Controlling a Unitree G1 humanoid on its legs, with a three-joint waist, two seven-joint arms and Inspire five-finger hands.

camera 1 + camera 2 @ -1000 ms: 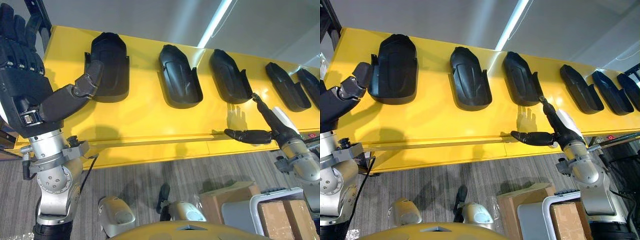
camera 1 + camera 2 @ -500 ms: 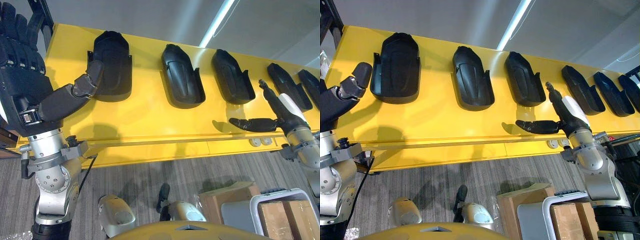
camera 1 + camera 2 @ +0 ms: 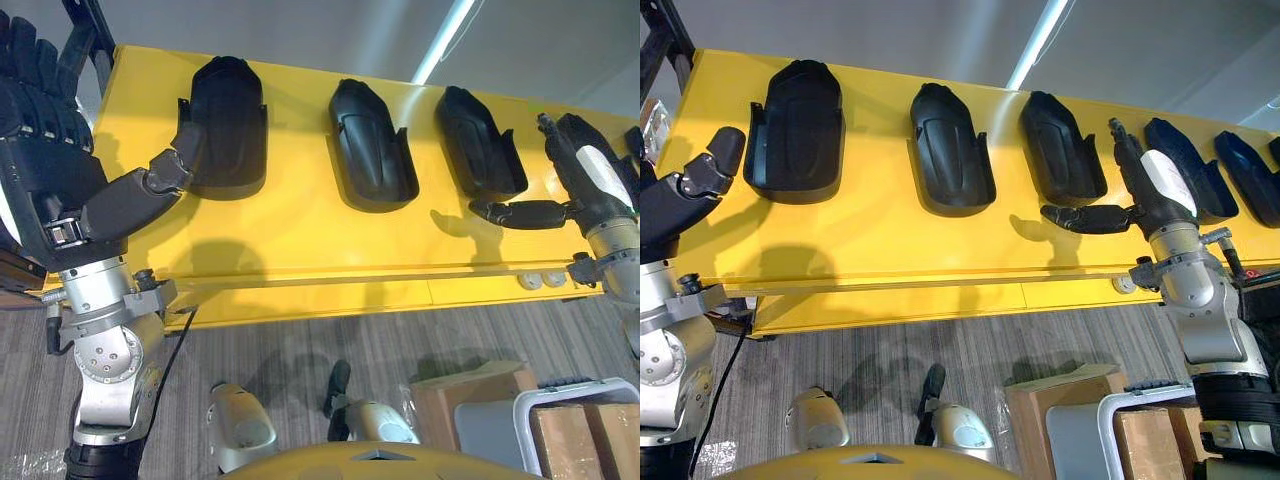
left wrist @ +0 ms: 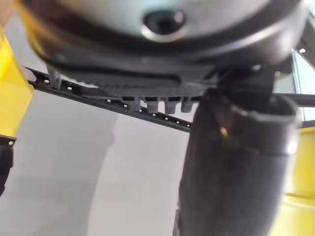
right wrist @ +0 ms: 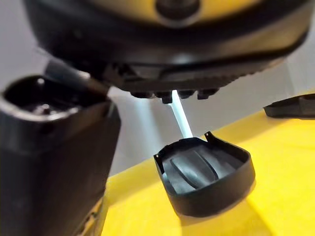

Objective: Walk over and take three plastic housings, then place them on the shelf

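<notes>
Several black plastic housings lie in a row on the yellow table (image 3: 300, 240): a wide one (image 3: 228, 125) at the left, then a second (image 3: 370, 145) and a third (image 3: 480, 140). My left hand (image 3: 45, 150) is raised at the table's left end, open, with its thumb (image 3: 165, 170) reaching to the wide housing's near left corner. My right hand (image 3: 1150, 195) hovers open over the table between the third housing (image 3: 1062, 150) and a fourth (image 3: 1195, 175), thumb (image 3: 1085, 217) pointing left. The right wrist view shows the third housing (image 5: 206, 172) just past the fingers, apart from them.
More housings (image 3: 1250, 180) continue to the right. On the grey carpet below the table's front edge stand a cardboard box (image 3: 465, 385) and a white-rimmed crate (image 3: 570, 430) with boxes in it. A black rack frame (image 3: 85, 40) rises behind the table's left end.
My right hand has risen from the table's front edge and moved farther in, to the right of the third housing. The left hand has stayed put; the camera has shifted a little.
</notes>
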